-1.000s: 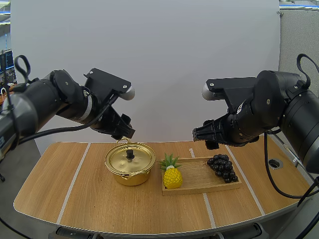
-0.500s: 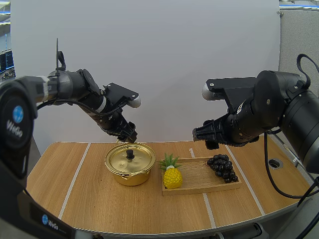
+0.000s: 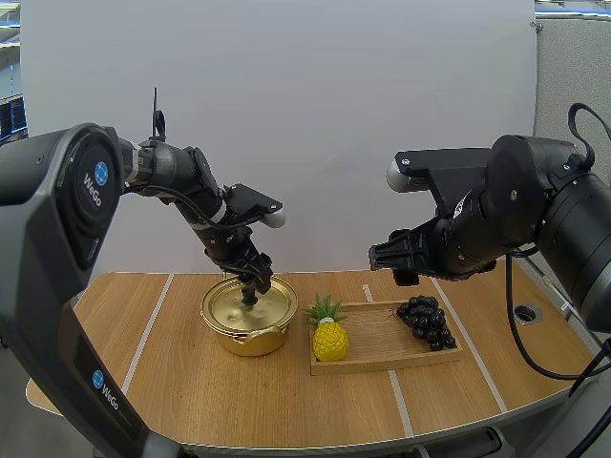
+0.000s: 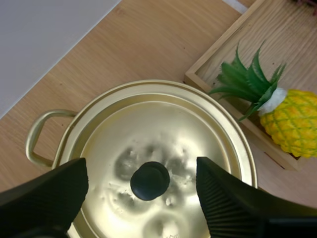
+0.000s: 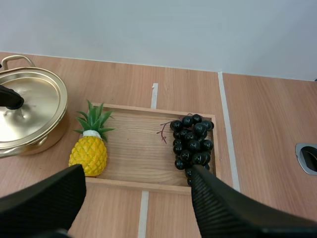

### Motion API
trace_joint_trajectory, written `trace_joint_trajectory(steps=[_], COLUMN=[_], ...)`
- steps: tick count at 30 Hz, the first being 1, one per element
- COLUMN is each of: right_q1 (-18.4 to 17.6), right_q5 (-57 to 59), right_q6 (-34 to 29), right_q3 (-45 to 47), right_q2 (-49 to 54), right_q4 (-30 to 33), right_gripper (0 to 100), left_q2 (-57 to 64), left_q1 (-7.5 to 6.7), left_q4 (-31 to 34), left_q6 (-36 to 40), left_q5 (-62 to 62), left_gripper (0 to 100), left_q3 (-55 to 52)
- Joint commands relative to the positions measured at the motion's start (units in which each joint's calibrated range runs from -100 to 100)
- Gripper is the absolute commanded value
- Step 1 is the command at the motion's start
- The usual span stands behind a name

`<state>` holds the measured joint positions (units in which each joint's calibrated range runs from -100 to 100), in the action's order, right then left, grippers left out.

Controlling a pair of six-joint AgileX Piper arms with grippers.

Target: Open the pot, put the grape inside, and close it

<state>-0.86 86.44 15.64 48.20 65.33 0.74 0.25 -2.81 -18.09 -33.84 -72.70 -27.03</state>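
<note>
A golden pot (image 3: 248, 317) (image 5: 29, 111) stands on the table with its lid (image 4: 158, 163) on. My left gripper (image 3: 254, 284) (image 4: 141, 191) hangs open right above the lid's black knob (image 4: 149, 180), one finger on each side of it, not touching. A bunch of dark grapes (image 3: 427, 320) (image 5: 192, 140) lies at the right end of a wooden tray (image 3: 382, 353) (image 5: 138, 158). My right gripper (image 3: 391, 260) (image 5: 136, 198) is open, high above the tray.
A toy pineapple (image 3: 329, 332) (image 4: 285, 111) (image 5: 89, 146) stands at the tray's left end, close to the pot. A round hole (image 3: 526, 312) (image 5: 308, 157) sits in the table at the far right. White lines cross the wooden tabletop.
My left gripper has come down and to the right, from behind the pot to just over the lid's knob. The right arm has not moved.
</note>
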Motion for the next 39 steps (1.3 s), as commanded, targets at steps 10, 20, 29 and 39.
trace_joint_trajectory(steps=[10, 20, 29, 39], right_q1=[0.24, 0.24, 0.24, 0.24], right_q5=[-0.73, -0.73, -0.73, -0.73], right_q6=[0.27, 0.27, 0.27, 0.27], right_q3=[-0.54, -0.54, -0.54, -0.54], right_q2=[0.21, 0.21, 0.21, 0.21], right_q4=[0.06, 0.06, 0.06, 0.06], right_gripper=[100, 100, 100, 100], left_q2=[-4.31, -5.23, -5.23, -5.23], left_q1=[-0.19, -0.19, -0.19, -0.19], left_q4=[1.03, -0.50, -0.50, -0.50], left_q6=[0.82, 0.72, 0.95, 0.95], left_q5=[3.12, 2.18, 0.97, 0.54], left_gripper=[100, 100, 43, 0], left_q3=[0.50, 1.12, 1.12, 1.12])
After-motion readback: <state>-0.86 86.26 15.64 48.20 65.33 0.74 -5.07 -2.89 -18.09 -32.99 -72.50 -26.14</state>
